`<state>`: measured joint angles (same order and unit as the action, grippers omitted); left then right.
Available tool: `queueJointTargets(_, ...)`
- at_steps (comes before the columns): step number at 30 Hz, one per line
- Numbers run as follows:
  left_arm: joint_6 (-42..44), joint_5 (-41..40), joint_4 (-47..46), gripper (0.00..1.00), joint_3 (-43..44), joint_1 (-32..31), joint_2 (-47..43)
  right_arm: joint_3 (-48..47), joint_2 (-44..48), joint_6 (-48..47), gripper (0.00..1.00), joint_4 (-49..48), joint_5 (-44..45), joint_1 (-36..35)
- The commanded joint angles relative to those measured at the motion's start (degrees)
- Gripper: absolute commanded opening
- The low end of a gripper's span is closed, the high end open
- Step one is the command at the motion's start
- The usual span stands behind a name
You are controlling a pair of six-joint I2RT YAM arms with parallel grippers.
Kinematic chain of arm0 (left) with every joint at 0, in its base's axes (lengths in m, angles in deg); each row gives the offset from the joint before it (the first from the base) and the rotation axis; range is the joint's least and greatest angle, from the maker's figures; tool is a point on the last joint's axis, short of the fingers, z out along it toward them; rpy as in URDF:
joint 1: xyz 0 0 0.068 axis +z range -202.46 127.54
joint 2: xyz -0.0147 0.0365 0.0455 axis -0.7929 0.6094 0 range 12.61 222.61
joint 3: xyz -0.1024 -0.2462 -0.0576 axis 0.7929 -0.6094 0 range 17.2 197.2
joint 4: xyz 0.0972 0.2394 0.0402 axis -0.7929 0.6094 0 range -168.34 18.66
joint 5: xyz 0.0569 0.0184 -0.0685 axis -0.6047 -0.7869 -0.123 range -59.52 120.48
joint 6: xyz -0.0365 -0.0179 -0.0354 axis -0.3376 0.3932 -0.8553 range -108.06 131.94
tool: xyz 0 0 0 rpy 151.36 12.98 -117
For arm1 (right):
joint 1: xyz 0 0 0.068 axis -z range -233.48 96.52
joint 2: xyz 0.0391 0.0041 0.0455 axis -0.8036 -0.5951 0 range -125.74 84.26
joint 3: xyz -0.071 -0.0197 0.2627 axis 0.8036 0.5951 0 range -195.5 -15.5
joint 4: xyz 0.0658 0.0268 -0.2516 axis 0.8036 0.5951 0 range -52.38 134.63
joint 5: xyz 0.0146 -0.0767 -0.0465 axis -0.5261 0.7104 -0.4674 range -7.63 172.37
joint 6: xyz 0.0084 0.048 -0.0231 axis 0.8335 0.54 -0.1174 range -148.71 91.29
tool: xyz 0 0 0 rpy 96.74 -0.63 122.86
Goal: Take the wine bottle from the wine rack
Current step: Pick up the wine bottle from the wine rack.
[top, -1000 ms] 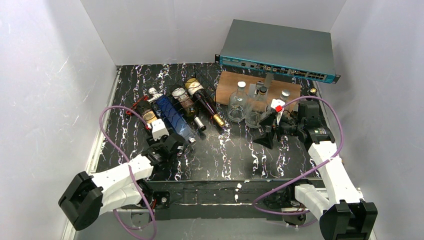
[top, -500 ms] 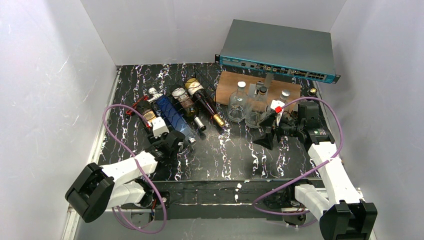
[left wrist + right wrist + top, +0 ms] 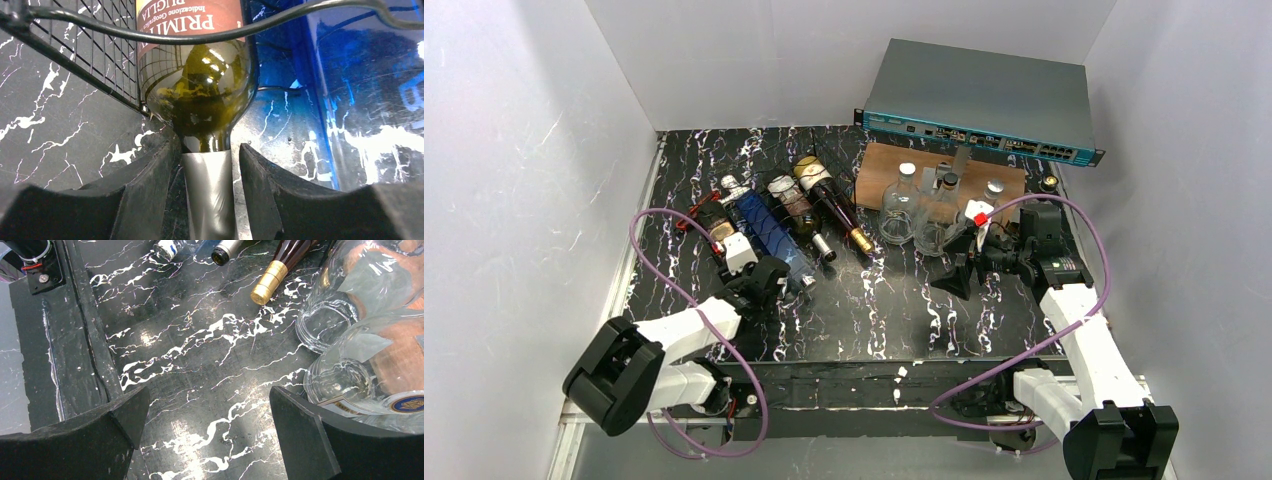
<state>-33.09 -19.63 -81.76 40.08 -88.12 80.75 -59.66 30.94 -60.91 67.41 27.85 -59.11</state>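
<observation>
The wine bottle (image 3: 195, 100) is dark green glass with a maroon label and lies in the black wire wine rack (image 3: 75, 60), its silver-foiled neck (image 3: 207, 190) pointing at me. It is the leftmost bottle (image 3: 717, 226) of the wine rack (image 3: 692, 212) in the top view. My left gripper (image 3: 207, 170) straddles that neck just below the shoulder. The left finger sits against the foil and a thin gap shows at the right finger. My right gripper (image 3: 207, 410) hangs wide open over bare table, holding nothing, near the glass bottles (image 3: 325, 325).
A blue bottle (image 3: 769, 235), a dark bottle and a gold-capped bottle (image 3: 834, 205) lie beside it in the rack. Clear glass bottles (image 3: 899, 205) stand by a wooden board (image 3: 879, 165). A grey network switch (image 3: 979, 100) sits at the back right. White walls enclose the table.
My left arm has pushed forward toward the rack and its jaws have narrowed around the bottle's neck. The right arm has not moved.
</observation>
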Motion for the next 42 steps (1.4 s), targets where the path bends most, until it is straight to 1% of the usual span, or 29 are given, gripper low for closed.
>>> queueJointTargets(1,-0.92,-1.41,-0.58,0.49,0.57,1.10,1.44,0.13,0.85,-0.87,0.98,-1.72,-0.53,0.19)
queueJointTargets(5,-1.10,-0.81,-0.79,0.46,0.85,1.58,2.27,0.21,0.85,-0.85,0.99,-1.73,-0.50,0.18)
queueJointTargets(8,-1.11,-0.65,-0.80,0.45,0.94,1.90,2.40,0.22,0.85,-0.85,0.99,-1.74,-0.50,0.18)
queueJointTargets(17,-1.11,2.70,-0.32,0.48,1.47,2.73,-0.65,0.30,0.87,-0.90,0.98,-1.78,-0.59,0.25)
queueJointTargets(24,-0.26,3.67,0.17,0.48,1.78,3.40,-2.82,0.39,0.85,-0.88,0.98,-1.83,-0.76,0.18)
queueJointTargets(29,0.80,3.11,0.00,0.46,2.33,3.90,-1.30,0.39,0.86,-0.89,0.98,-1.83,-0.76,0.22)
queueJointTargets(42,-0.23,4.24,-0.62,0.42,2.52,5.31,1.71,0.39,0.94,-0.95,0.98,-1.75,-0.67,0.19)
